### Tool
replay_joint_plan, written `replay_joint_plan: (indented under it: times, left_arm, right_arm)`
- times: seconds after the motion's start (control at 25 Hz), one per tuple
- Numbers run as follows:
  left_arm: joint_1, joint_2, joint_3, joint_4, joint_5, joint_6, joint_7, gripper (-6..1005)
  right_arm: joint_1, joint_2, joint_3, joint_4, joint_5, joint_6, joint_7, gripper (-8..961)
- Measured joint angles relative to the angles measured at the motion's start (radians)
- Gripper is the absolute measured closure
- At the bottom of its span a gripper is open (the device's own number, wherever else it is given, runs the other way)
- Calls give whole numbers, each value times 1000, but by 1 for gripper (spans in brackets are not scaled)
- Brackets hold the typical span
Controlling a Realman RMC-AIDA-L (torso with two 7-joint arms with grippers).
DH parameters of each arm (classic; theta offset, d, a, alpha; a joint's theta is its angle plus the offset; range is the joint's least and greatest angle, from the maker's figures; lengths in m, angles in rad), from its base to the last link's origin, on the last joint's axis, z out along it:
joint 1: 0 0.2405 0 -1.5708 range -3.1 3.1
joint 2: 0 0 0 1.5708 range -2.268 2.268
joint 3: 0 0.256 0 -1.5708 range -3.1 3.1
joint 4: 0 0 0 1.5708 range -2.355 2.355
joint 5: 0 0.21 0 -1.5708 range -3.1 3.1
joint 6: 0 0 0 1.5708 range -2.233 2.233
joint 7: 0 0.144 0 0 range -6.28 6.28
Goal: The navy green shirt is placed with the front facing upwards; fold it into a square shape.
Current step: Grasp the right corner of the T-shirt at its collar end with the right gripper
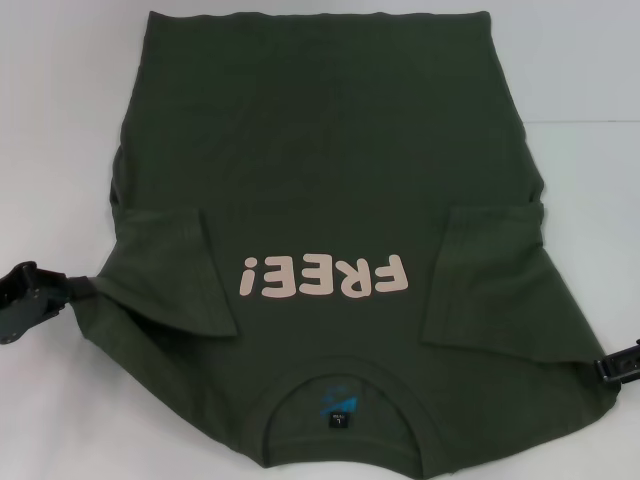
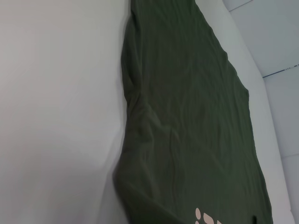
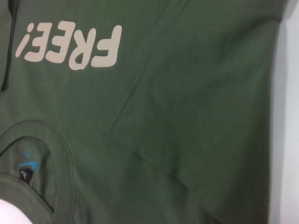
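The navy green shirt [image 1: 330,190] is seen spread front-up on the white tabletop [image 1: 60,120], filling most of the head view. Its round collar [image 1: 340,385] lies nearest, at the bottom centre of the frame, with a small black tag [image 1: 341,421] and blue print inside. Just beyond the collar the pale "FREE!" lettering [image 1: 325,277] is read upside down. Both short sleeves are folded inward onto the chest, one at lower left, one at lower right. The hem is at the top edge, farthest away.

The left gripper [image 1: 28,300] is found at the lower left edge of the frame, touching the shirt's shoulder edge. The right gripper [image 1: 620,368] is found at the lower right edge, against the opposite shoulder edge. Whether the jaws are wide, narrow or closed on cloth cannot be told for either.
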Motion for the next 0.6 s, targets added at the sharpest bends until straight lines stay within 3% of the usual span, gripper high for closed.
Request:
replay_joint_plan:
  times: [0.6]
  left_arm:
    - [3, -1, -10, 0, 0, -6, 0, 997]
  right_arm:
    - [5, 10, -15, 6, -5, 14, 1, 102]
